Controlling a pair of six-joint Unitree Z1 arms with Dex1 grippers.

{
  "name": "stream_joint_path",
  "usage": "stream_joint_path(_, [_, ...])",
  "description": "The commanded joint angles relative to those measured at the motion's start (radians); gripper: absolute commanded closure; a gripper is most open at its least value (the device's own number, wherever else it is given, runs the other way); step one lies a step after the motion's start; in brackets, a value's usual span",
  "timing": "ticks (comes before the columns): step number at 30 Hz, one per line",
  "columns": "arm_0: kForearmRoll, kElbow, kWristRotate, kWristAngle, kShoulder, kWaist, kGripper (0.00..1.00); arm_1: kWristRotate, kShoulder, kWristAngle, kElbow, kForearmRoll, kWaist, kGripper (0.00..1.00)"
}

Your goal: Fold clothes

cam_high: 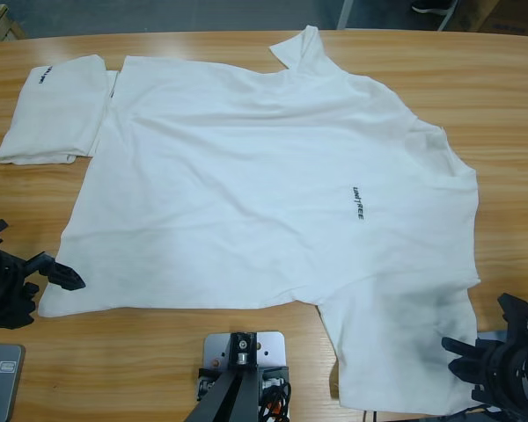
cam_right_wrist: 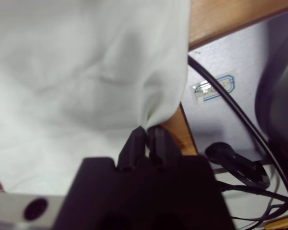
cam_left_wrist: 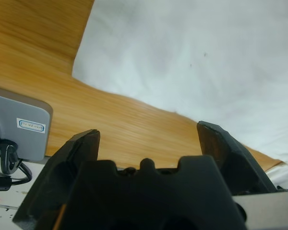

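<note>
The big white cotton T-shirt (cam_high: pixel 264 193) lies spread across the long wooden table (cam_high: pixel 510 105). The right gripper (cam_right_wrist: pixel 147 136) pinches its sleeve edge tight; the left gripper (cam_left_wrist: pixel 149 139) gapes wide, empty, just short of its hem.

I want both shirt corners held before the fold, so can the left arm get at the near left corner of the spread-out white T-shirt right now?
Probably yes. The left gripper is open, facing the spread white cloth T-shirt, with only bare wooden table between its fingers and the hem.
</note>
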Motion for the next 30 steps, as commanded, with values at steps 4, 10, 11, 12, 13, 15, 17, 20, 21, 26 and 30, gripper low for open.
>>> stream_joint_path(4, [-0.038, 0.067, -0.164, -0.038, 0.098, -0.013, 0.339, -0.027, 0.052, -0.011, 0.034, -0.087, 0.003, 1.0])
stream_joint_path(10, [-0.048, 0.071, -0.18, -0.016, 0.082, 0.018, 0.335, -0.025, 0.045, -0.009, 0.049, -0.096, 0.003, 1.0])
stream_joint_path(11, [-0.048, 0.074, -0.193, -0.009, 0.081, 0.021, 0.333, -0.025, 0.043, -0.009, 0.05, -0.096, 0.003, 1.0])
stream_joint_path(12, [-0.049, 0.075, -0.208, 0.0, 0.089, 0.022, 0.325, -0.026, 0.04, -0.01, 0.052, -0.096, 0.003, 1.0])
stream_joint_path(13, [-0.059, 0.082, -0.221, 0.009, 0.097, 0.026, 0.322, -0.025, 0.038, -0.011, 0.052, -0.096, 0.003, 1.0])
stream_joint_path(15, [-0.103, 0.112, -0.233, 0.011, 0.099, 0.041, 0.317, -0.025, 0.033, -0.011, 0.057, -0.096, 0.003, 1.0])
stream_joint_path(17, [-0.132, 0.132, -0.255, 0.019, 0.099, 0.054, 0.313, -0.026, 0.029, -0.012, 0.061, -0.097, 0.003, 1.0])
stream_joint_path(20, [-0.149, 0.153, -0.316, 0.026, 0.081, 0.118, 0.28, -0.026, 0.032, -0.013, 0.061, -0.103, 0.003, 1.0])
stream_joint_path(21, [-0.156, 0.157, -0.319, 0.038, 0.064, 0.156, 0.283, -0.027, 0.033, -0.013, 0.061, -0.104, 0.003, 1.0])
stream_joint_path(26, [-0.159, 0.117, -0.108, 0.086, 0.013, 0.268, 0.275, -0.027, 0.027, -0.016, 0.065, -0.104, 0.003, 1.0])
stream_joint_path(30, [-0.141, 0.109, -0.055, 0.067, 0.029, 0.264, 0.239, -0.027, 0.034, -0.02, 0.06, -0.109, 0.003, 1.0])
